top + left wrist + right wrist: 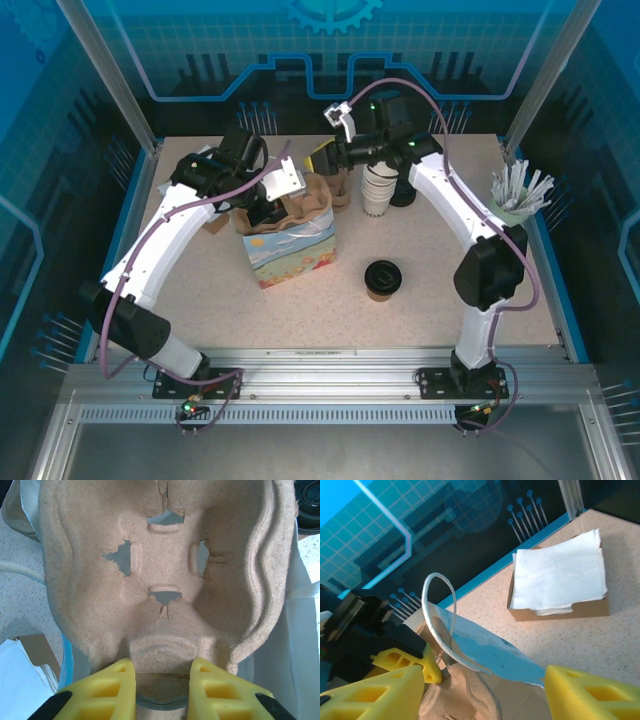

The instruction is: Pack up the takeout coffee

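Observation:
The takeout coffee, a small brown cup with a black lid, stands upright on the table to the right of the printed paper bag, apart from both grippers. A brown pulp cup carrier sticks out of the bag's mouth. My left gripper is at the bag's top. In the left wrist view its yellow fingers are closed on the near edge of the carrier. My right gripper hangs open behind the bag, with the bag's blue rim and white handle between its wide-apart fingers.
A stack of white cups stands at the back beside a dark lid. A green cup of stir sticks is at the right edge. A box of white napkins sits behind the bag on the left.

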Tool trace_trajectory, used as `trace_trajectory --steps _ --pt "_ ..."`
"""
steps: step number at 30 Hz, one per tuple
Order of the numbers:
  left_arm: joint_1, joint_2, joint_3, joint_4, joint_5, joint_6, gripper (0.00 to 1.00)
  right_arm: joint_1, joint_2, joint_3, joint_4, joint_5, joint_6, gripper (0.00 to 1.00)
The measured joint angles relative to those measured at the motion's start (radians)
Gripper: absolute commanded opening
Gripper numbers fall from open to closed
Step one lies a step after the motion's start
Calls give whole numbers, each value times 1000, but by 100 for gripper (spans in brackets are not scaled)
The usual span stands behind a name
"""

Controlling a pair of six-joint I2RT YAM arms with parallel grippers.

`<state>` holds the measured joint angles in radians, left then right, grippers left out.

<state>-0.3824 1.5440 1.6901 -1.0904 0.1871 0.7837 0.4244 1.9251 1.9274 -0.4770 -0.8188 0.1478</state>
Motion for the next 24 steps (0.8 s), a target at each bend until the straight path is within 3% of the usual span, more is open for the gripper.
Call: trace_trajectory --steps 18,24 --pt "1 -1 -1 3 0 -9 23 35 206 281 -225 -135 -154 60" --pt "1 -1 -1 3 0 -18 23 55 257 353 -275 -136 -176 47"
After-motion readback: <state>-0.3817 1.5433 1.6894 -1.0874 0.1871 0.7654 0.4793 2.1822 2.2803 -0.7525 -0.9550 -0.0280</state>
